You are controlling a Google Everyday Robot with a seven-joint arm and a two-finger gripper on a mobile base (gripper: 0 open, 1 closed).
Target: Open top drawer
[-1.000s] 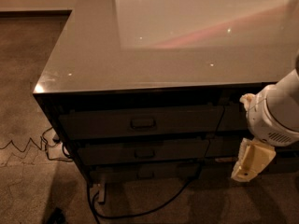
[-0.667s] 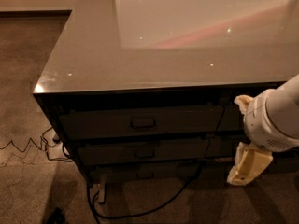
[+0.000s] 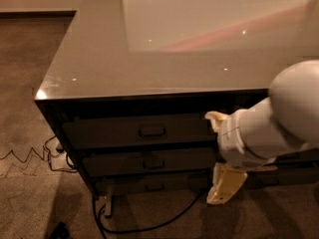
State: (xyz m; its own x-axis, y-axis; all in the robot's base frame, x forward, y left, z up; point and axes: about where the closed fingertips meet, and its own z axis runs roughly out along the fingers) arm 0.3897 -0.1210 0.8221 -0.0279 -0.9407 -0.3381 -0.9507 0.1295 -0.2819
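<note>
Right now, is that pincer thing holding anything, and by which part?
Nothing is held. The pincer hovers open in front of the drawers, to the right of the loop handle on the top drawer, and does not touch it.

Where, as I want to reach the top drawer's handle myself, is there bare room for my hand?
The top drawer front is bare from the cabinet's left edge to the handle, and the cabinet top holds nothing. It is crowded right of the handle, where the open gripper hangs; cables clutter the floor.
</note>
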